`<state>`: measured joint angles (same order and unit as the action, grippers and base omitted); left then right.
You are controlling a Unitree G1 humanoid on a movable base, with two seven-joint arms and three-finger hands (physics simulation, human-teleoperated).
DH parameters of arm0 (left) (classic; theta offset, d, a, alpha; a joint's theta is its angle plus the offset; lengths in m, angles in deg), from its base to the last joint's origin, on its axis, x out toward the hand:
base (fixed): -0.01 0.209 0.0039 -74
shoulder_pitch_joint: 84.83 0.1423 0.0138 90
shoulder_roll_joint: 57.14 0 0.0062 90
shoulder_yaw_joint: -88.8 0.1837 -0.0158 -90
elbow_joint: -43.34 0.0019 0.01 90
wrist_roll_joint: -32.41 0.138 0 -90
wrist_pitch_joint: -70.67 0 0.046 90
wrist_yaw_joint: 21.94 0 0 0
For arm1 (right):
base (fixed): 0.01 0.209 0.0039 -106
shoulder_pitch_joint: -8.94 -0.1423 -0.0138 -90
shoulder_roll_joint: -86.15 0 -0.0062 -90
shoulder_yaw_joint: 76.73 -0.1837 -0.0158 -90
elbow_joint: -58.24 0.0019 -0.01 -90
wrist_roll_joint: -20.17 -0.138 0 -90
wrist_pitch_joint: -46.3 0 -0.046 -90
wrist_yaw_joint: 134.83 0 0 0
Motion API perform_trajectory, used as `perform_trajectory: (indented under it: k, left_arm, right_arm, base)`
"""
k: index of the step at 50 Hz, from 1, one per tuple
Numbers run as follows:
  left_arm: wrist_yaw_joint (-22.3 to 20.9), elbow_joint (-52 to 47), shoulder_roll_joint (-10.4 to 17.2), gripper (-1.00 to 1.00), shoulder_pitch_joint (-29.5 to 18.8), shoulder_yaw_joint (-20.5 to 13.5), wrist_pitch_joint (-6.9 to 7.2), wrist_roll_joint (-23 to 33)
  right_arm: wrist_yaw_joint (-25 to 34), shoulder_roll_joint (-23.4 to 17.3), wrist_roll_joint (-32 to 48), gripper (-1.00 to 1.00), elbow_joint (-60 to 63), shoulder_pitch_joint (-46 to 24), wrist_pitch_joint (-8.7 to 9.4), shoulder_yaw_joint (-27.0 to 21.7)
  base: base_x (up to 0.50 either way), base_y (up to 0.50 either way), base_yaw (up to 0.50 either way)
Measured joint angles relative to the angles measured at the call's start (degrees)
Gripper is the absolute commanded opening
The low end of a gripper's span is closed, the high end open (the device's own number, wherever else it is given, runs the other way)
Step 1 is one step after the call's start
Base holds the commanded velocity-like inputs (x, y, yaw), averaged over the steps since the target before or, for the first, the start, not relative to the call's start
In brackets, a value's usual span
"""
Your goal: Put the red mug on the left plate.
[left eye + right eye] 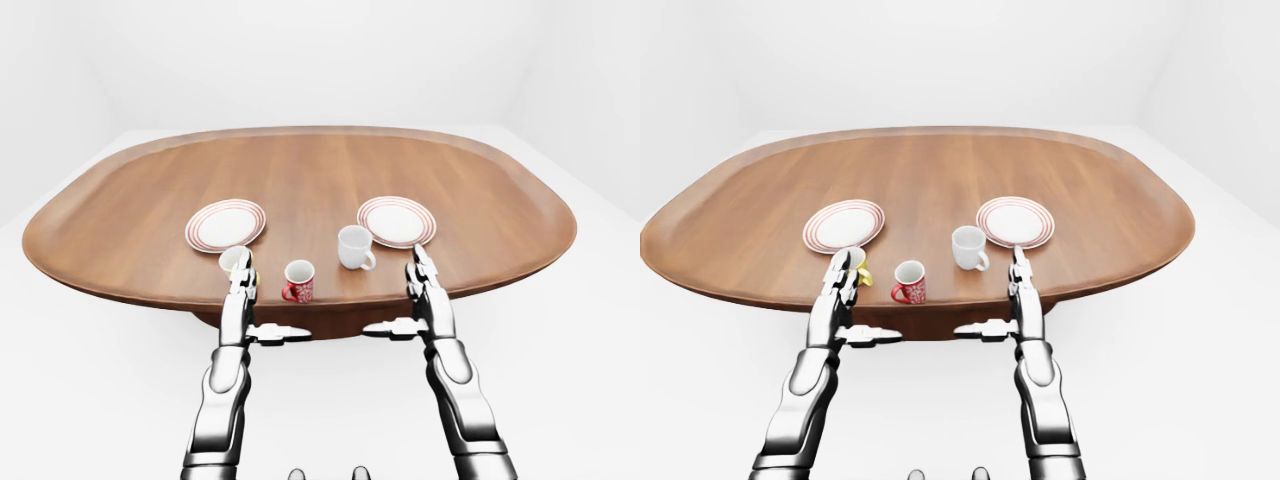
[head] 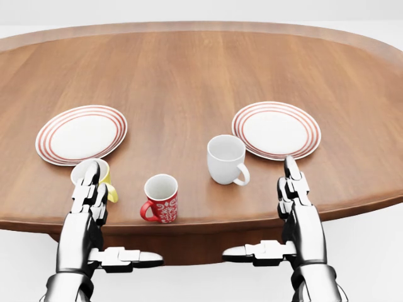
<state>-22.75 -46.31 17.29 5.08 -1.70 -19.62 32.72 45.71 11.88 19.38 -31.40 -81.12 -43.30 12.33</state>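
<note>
Red mug sits on tabletop btwn both robot hands, nearer left robot hand; left plate just beyond it. Right robot hand & left both spread, empty.

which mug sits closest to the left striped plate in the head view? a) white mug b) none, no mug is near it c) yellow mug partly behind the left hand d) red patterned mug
c: the yellow mug, partly hidden by the left hand, sits just below the left red-striped white plate; the red patterned mug and plain white mug stand further right.
</note>
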Motion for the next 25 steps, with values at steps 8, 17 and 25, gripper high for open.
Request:
perform_trajectory:
  k: [8, 17, 25]
  left_arm:
    - [-0.8, 0.7, 0.3, 1.0, -0.2, -0.4, -0.42, 0.6]
    - [-0.9, 0.9, 0.4, 1.0, -0.4, -1.0, -0.26, 0.3]
    - [0.3, -5.9, 0.0, 1.0, 4.9, -1.1, -3.09, 0.6]
  right_arm:
    - [0.3, -0.3, -1.0, 1.0, 0.0, -0.5, 0.42, -0.7]
    - [1.1, -0.6, -1.8, 1.0, 0.1, -0.8, 1.04, -1.0]
    - [3.3, -0.5, -2.3, 1.0, 1.6, -0.3, 0.5, -0.4]
  base:
    - [0.0, 0.0, 0.0]
    - [0.0, 0.0, 0.0]
    - [0.0, 0.0, 0.0]
